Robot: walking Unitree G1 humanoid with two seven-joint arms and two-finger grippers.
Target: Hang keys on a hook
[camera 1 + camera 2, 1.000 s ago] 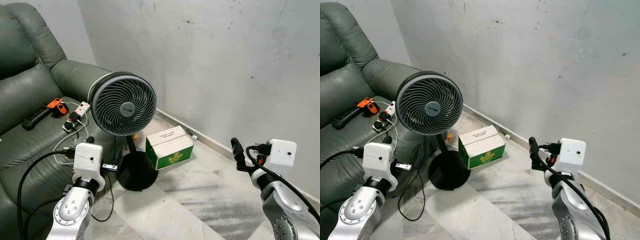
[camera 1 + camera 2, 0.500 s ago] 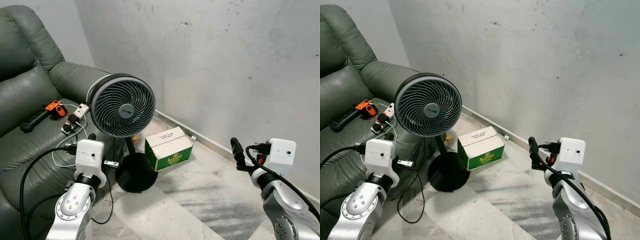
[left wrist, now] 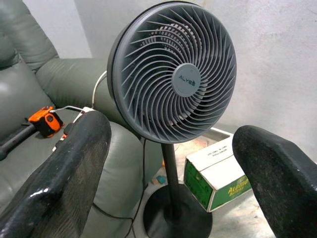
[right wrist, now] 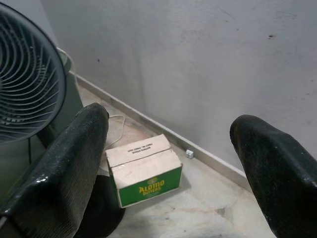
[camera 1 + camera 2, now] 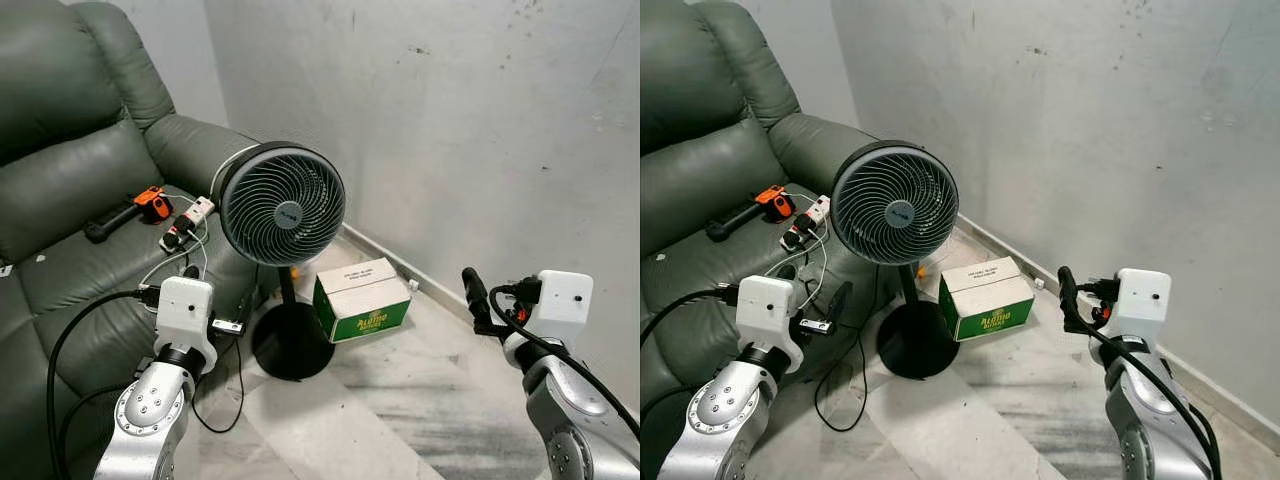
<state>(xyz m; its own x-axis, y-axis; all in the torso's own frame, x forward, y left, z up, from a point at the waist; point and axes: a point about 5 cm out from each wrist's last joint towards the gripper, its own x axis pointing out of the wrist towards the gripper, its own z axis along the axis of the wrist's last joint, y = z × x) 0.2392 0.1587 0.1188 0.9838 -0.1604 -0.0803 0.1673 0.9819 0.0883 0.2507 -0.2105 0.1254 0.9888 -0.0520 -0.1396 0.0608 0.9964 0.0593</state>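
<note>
Oddly, both the left gripper (image 3: 168, 163) and right gripper (image 4: 168, 163) hang spread and empty, keys and hook nowhere evident; walking on risks snagging the fan (image 5: 282, 205) cable.

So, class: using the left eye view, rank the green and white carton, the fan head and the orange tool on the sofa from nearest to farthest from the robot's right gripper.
1. Green and white carton, on the floor by the wall, to the right gripper's left.
2. Fan head, on its stand beyond the carton.
3. Orange tool, far across on the sofa seat.
</note>
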